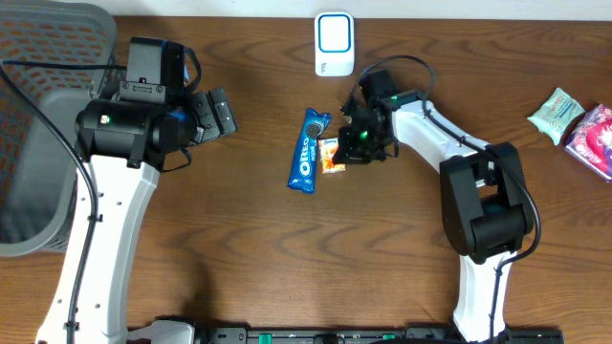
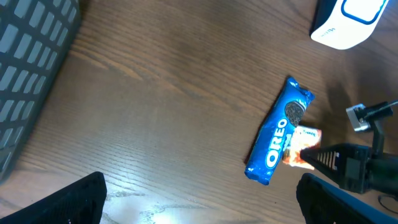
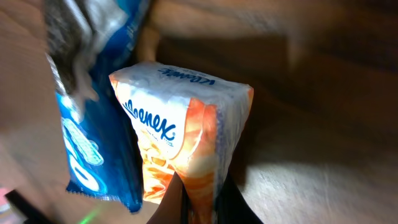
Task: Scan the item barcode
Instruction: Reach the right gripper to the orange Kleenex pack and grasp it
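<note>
Small white-and-orange plastic Kleenex tissue pack (image 3: 186, 137) fills the right wrist view. Its orange lower edge is nipped in the right jaws, which are clenched on it. Resting on the table or just off it: cannot tell. Long blue foil Oreo biscuit pack (image 3: 93, 143) lies just beside it, edges touching or nearly so. Overhead: both sit mid-way across the dark brown wooden table (image 1: 239, 268), tissue pack on the side of the Oreo pack toward the right arm, near the white box-shaped scanner with a blue ring (image 1: 334, 43) but apart from it. Left jaws released, fingers (image 2: 74, 202) spread wide, hanging beside the grey plastic mesh basket (image 1: 38, 143). Mint-green packet (image 1: 555, 113) and pink packet (image 1: 595, 139) at the far right edge
</note>
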